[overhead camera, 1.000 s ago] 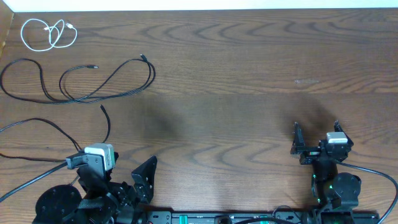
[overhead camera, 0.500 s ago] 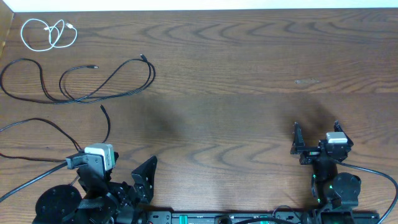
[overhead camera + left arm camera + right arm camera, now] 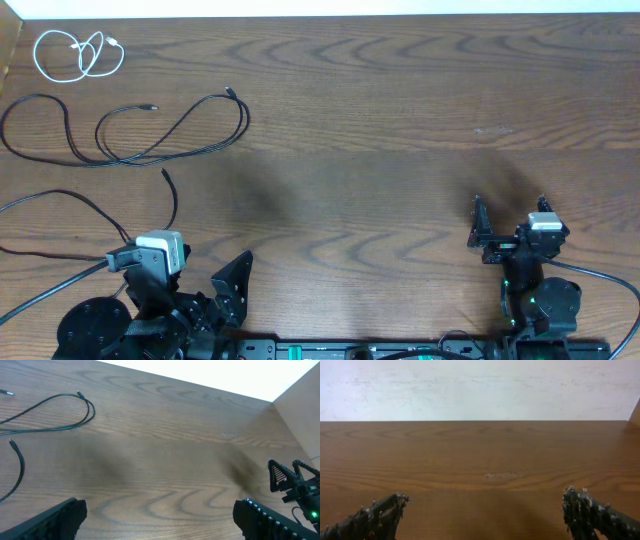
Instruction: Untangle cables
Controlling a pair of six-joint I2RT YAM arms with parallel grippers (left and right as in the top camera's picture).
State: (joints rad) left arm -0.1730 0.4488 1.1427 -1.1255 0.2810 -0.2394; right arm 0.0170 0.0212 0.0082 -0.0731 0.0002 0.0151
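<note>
Cables first: short white cable [image 3: 78, 53] coiled far ahead and to the left of the left gripper [image 3: 160, 510], well apart from the rest. Long black cable [image 3: 75, 410] sprawled in wide loops nearer, also ahead and to the left. Second black cable [image 3: 20, 467] closest, its plug end pointing away, just off the left finger's side. Nothing near the right gripper [image 3: 485, 495], far across the table [image 3: 400, 120] with only wood in front. Left gripper released, fingers [image 3: 55, 520] spread wide at the lower corners of the wrist view, holding nothing. Right gripper likewise spread and empty. Judged mostly sorted as things lie: three cords apart from one another, the white one and the long black one each seeming to cross itself, though too thin to tell for certain. Best done with the left arm alone. Reach forward and left, come down over a single strand away from any crossing, and close only once sure of one cord between the pads. Pinch near a plug end rather than mid-loop, for less dragging of slack. Lift little, draw slowly outward toward open wood on the right, and watch for the neighbouring black cord snagging. Steer clear of the thicker arm wire [image 3: 60, 262], close beside the nearest cord. Keep the right arm back.
</note>
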